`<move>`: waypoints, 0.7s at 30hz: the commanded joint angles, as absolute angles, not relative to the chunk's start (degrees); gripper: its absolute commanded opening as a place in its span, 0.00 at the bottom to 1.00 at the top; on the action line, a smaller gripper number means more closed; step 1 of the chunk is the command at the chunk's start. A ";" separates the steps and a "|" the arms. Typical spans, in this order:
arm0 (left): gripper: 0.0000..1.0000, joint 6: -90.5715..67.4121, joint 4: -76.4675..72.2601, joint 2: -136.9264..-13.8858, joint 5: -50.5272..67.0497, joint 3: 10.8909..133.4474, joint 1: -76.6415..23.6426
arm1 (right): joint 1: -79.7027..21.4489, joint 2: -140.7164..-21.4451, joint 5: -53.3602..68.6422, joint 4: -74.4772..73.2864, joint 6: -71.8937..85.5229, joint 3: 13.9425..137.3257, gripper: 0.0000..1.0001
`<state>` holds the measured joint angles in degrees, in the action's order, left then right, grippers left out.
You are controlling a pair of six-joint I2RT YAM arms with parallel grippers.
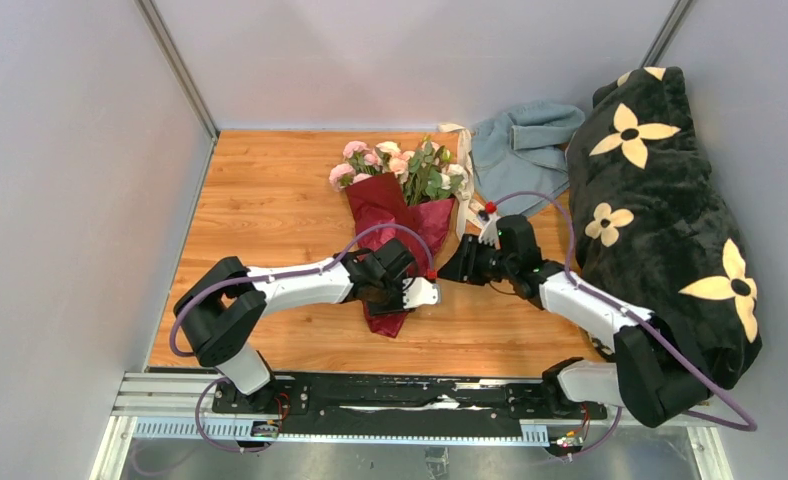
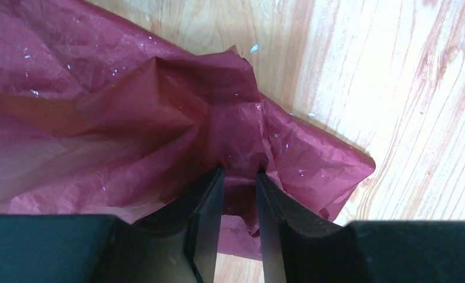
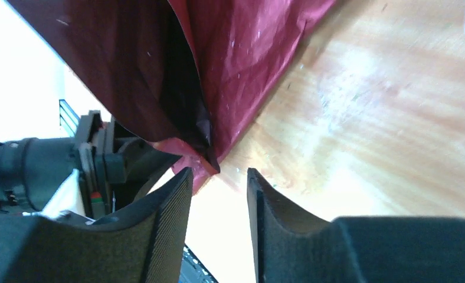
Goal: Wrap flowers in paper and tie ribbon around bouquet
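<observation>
My left gripper [image 2: 240,172] pinches a crumpled fold of the dark red paper [image 2: 130,118] near the bouquet's narrow end, while my right gripper [image 3: 218,174] holds its 2 jaws spread with nothing between them, just short of the paper's edge. The bouquet [image 1: 390,205] lies on the wooden table [image 1: 260,200] between my 2 arms, its pink roses [image 1: 375,160] pointing away from my bases

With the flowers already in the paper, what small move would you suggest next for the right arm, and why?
Probably swing the right gripper toward the ribbon. Its jaws stand open and empty beside the paper, the left gripper pinches the wrap near its narrow end, and the ribbon lies untied.
</observation>
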<state>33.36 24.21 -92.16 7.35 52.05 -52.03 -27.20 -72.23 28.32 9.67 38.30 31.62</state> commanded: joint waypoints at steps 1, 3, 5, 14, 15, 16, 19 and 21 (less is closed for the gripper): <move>0.38 36.24 23.65 -94.50 5.95 50.58 -54.42 | -22.79 -71.03 35.24 -2.36 23.47 39.99 0.47; 0.39 36.80 23.85 -95.01 5.01 50.29 -55.32 | -23.06 -73.08 36.78 -3.21 19.65 45.26 0.55; 0.39 37.08 24.11 -95.38 4.40 50.39 -55.91 | -23.11 -76.80 36.98 -2.66 17.09 50.48 0.60; 0.39 38.13 24.64 -97.62 2.05 50.91 -56.23 | -25.26 -93.29 37.26 -2.17 14.95 69.31 0.65; 0.39 38.14 24.68 -97.84 1.93 51.11 -56.24 | -25.82 -94.68 37.08 -2.19 14.61 70.59 0.65; 0.39 38.14 24.80 -98.12 1.89 51.23 -56.25 | -26.31 -96.55 36.57 -2.21 14.16 71.75 0.65; 0.40 38.38 25.28 -98.79 1.83 51.71 -56.41 | -26.77 -99.99 34.66 -1.22 14.89 74.11 0.65; 0.40 38.63 25.51 -99.27 1.49 51.84 -56.59 | -26.83 -101.08 32.61 -0.57 15.86 75.04 0.62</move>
